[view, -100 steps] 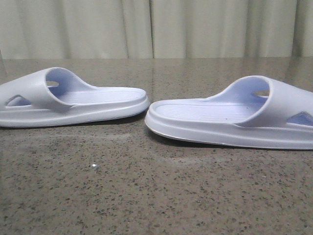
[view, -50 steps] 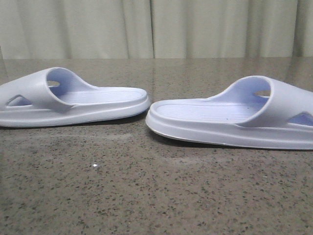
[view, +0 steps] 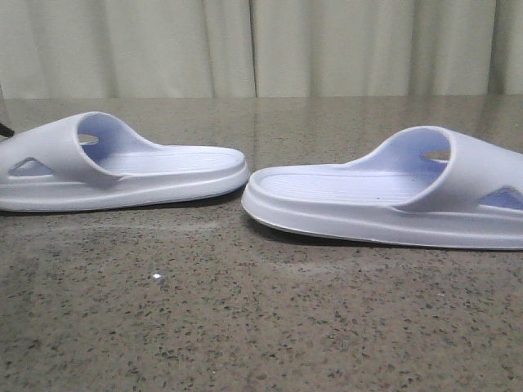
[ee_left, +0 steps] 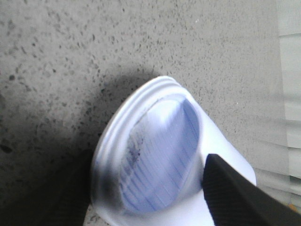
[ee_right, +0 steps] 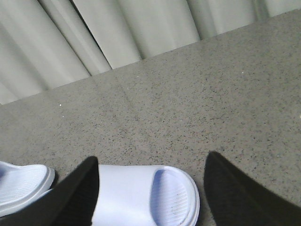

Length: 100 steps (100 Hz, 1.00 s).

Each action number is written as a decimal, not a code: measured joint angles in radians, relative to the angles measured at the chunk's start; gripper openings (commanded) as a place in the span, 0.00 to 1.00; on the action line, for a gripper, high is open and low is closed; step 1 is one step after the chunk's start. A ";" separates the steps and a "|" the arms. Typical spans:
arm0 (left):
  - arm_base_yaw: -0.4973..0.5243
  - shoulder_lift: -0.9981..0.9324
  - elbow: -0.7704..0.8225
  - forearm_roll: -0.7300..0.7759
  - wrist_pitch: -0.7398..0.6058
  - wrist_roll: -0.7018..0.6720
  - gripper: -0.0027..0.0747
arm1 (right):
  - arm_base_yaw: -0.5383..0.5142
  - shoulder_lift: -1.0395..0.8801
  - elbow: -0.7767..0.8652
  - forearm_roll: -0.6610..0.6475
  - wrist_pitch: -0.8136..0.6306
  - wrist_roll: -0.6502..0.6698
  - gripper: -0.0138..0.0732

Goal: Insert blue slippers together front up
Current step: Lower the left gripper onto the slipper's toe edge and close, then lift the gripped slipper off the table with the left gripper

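We see both blue slippers flat on the counter point(view: 245, 327), left slipper point(view: 122, 167) heel-to-heel near right slipper point(view: 384, 200). Our left tool point(ee_left: 150, 197) and right tool point(ee_right: 150, 197) spread wide, straddling each.

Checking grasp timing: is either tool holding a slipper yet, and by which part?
Nothing is held. Left tool straddles the left slipper, right tool the right slipper, both open.
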 measured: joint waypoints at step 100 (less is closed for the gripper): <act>0.000 0.012 0.011 -0.082 0.000 0.004 0.20 | 0.000 0.000 0.000 0.013 0.000 0.000 0.63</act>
